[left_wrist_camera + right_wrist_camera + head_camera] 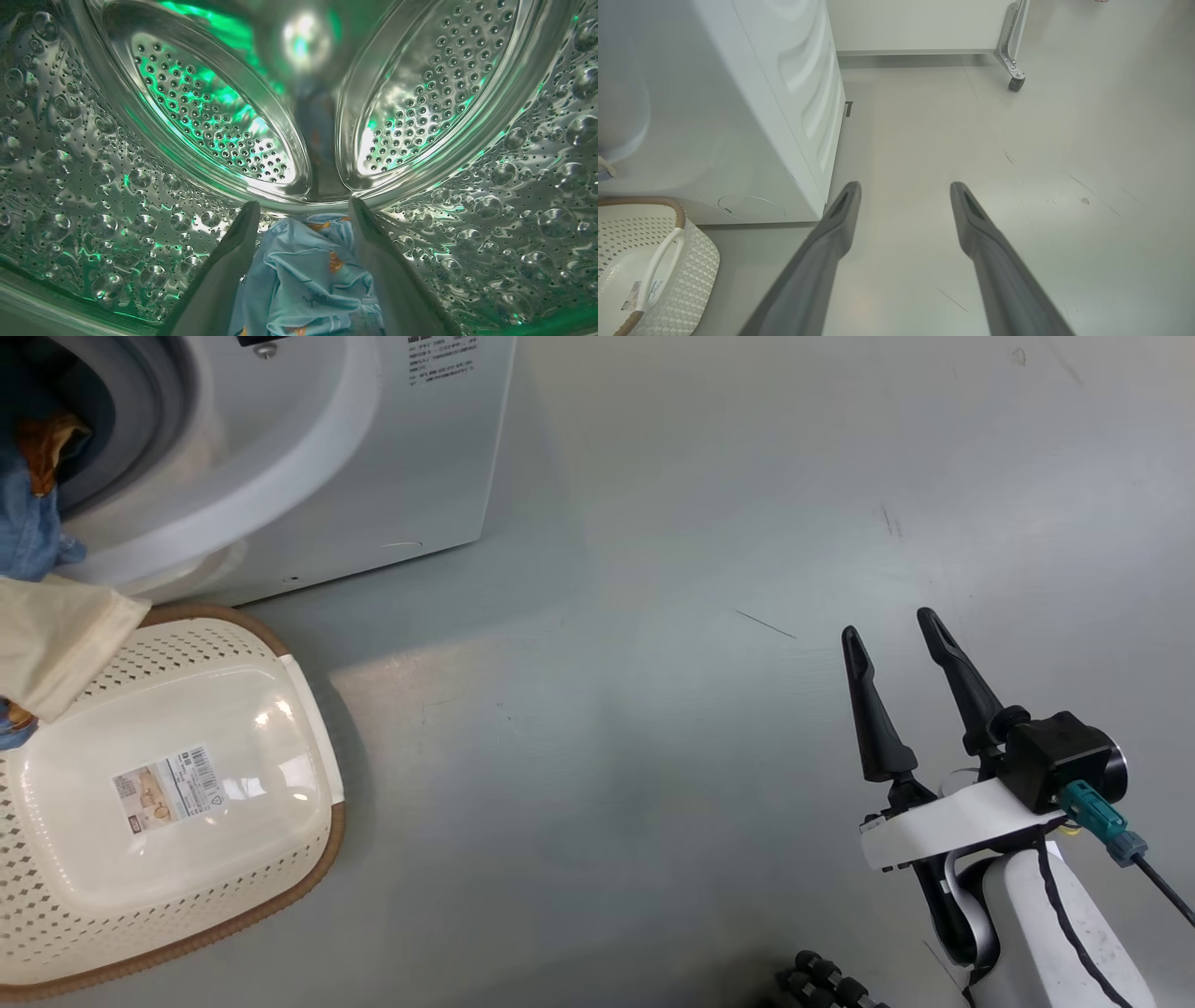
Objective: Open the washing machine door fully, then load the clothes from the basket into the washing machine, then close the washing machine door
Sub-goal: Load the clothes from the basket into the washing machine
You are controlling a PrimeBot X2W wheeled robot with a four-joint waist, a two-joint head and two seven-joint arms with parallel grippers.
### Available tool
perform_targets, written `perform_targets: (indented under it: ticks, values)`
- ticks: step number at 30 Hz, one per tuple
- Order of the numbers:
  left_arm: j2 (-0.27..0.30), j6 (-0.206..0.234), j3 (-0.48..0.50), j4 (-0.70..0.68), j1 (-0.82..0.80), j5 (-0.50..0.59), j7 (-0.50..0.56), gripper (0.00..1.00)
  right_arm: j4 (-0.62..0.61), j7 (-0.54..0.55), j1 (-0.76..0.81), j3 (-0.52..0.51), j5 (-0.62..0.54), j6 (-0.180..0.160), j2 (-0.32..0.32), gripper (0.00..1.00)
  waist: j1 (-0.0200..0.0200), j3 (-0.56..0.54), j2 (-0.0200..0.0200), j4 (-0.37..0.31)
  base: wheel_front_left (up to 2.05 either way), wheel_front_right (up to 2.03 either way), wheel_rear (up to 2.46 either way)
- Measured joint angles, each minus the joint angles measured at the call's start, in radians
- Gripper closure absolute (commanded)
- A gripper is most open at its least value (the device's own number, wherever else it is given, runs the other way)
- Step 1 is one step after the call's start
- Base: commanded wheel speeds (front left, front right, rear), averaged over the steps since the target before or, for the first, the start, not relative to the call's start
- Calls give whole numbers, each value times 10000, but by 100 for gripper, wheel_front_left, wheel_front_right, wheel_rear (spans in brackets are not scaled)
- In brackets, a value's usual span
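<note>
Clothes (303,275) are lying in the bottom of the drum (70,186), right between the fingers of the left gripper (304,205), which are spread wide and not pinching anything.

Biggest worry imo: the fabric is bunched up against both fingers. Pulling that hand straight back could snag a fold and drag it toward the opening.

Second one: behind that hand, out at the mouth of the washing machine (420,448), some blue and cream fabric (56,635) hangs past the grey gasket (140,401) and down onto the basket (308,868). Can't tell if it's a garment tail, but if it is, the door would pinch it.

Room-wise, there's open drum space ahead of the fingertips, above them and on both sides, so backing out isn't the only free way.

Right gripper (889,625) is wide open too and empty, with bare floor (653,709) ahead of it and around it. The machine's corner and the basket are off to its left, well apart. Basket looks empty as far as it shows.
</note>
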Motion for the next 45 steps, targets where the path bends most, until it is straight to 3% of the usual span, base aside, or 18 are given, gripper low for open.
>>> perform_targets:
  ticks: [15, 25, 35, 45]
  values:
    - [-1156, -38, -65, 205, 740, -341, -617, 0, 52, 0, -1, -290, -88, 0, -232, 0, 0, -568, 0, 869, 0, 0, 0]
    - [-1778, -491, -332, 15, 2028, -439, -838, 0, 54, 0, -1, -573, -127, 0, -439, 0, 0, -809, 0, 1577, 0, 0, 0]
    - [-2050, -840, -316, -982, 3062, -606, -965, 0, 44, 0, 5, -658, -171, 2, -535, 0, -1, -1121, 0, 2190, 0, 0, 0]
    - [-2182, -920, -242, -2146, 4676, -642, -995, 0, -6, 0, 12, -669, -201, 0, -665, 0, -1, -1249, 0, 2410, 0, 0, 0]
